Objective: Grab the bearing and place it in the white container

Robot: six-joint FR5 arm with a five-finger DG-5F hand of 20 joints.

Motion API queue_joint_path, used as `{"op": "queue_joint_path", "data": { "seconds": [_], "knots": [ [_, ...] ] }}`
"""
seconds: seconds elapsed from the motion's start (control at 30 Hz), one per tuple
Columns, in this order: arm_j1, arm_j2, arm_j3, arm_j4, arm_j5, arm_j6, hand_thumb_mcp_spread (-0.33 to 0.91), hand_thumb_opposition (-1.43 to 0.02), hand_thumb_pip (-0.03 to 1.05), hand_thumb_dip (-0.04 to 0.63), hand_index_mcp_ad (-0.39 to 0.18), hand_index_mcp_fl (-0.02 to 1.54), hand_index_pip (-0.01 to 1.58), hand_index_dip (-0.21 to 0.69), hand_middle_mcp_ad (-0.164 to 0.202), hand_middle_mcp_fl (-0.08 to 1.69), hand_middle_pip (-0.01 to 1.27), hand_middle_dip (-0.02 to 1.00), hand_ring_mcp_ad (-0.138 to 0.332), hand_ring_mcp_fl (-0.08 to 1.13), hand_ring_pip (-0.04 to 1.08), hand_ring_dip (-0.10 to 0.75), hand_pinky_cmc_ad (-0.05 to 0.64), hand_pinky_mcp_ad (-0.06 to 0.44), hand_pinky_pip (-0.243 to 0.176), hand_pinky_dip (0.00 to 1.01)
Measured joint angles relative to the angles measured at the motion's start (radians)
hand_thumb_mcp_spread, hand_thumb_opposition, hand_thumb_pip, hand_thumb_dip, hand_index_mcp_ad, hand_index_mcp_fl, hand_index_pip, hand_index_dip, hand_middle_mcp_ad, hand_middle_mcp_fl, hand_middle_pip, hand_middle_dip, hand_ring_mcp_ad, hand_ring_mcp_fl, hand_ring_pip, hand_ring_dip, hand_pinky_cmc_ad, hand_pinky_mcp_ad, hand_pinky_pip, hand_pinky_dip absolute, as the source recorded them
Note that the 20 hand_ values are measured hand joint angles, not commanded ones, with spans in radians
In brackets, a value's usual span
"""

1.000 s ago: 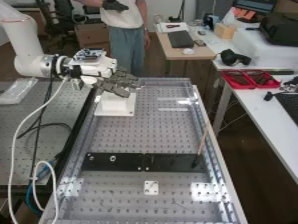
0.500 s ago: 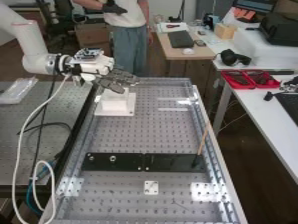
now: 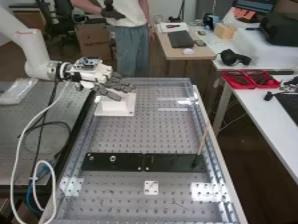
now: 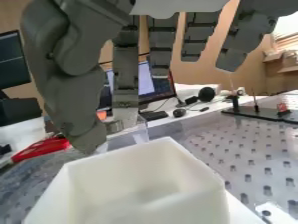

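The white container (image 4: 133,162) is stood upright on a flat white base (image 3: 127,112), set on the perforated tabletop (image 3: 159,135) near its far end in the high view. Its open top is bordered by straight-edged, plain walls joined at angles.

There were one white, open-topped, straight-sided container (image 4: 166,207), two black, flat, rectangular plates (image 3: 174,163), two shallow, red, rectangular trays (image 3: 241,87), and one small, white, square plate with dark holes (image 3: 151,184).
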Motion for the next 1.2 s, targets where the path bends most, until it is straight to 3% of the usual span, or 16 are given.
{"op": "queue_joint_path", "data": {
  "seconds": [0.3,0.43,0.57,0.8,0.97,1.2],
  "knots": [
    [0.002,-0.037,0.008,-0.042,-0.005,0.059,0.48,-0.84,0.51,0.284,-0.084,0.28,1.38,0.227,0.059,0.12,0.13,0.20,0.108,0.00,0.09,0.075,0.312,0.244,-0.010,0.17],
    [-0.007,-0.048,0.022,-0.122,-0.020,0.127,0.44,-0.84,0.56,0.283,-0.084,0.09,1.32,0.215,0.059,0.05,0.13,0.20,0.110,0.00,0.09,0.075,0.312,0.248,-0.012,0.17],
    [-0.013,-0.047,0.027,-0.153,-0.028,0.136,0.39,-0.82,0.60,0.283,-0.084,0.02,1.28,0.202,0.059,0.02,0.13,0.20,0.113,0.00,0.09,0.075,0.312,0.250,-0.035,0.17],
    [-0.036,-0.011,0.026,-0.148,-0.049,0.097,0.38,-0.79,0.64,0.283,-0.084,0.00,1.24,0.202,0.059,0.00,0.13,0.20,0.113,0.00,0.09,0.075,0.318,0.248,-0.061,0.20],
    [-0.085,0.056,0.032,-0.148,-0.087,0.018,0.38,-0.79,0.64,0.283,-0.084,0.00,1.24,0.202,0.059,0.00,0.13,0.20,0.113,0.00,0.09,0.075,0.335,0.251,-0.063,0.20],
    [-0.226,0.157,0.085,-0.201,-0.236,-0.050,0.38,-0.79,0.64,0.283,-0.082,0.01,1.23,0.202,0.061,0.00,0.13,0.20,0.113,0.00,0.09,0.075,0.335,0.260,-0.063,0.20]
  ]
}}
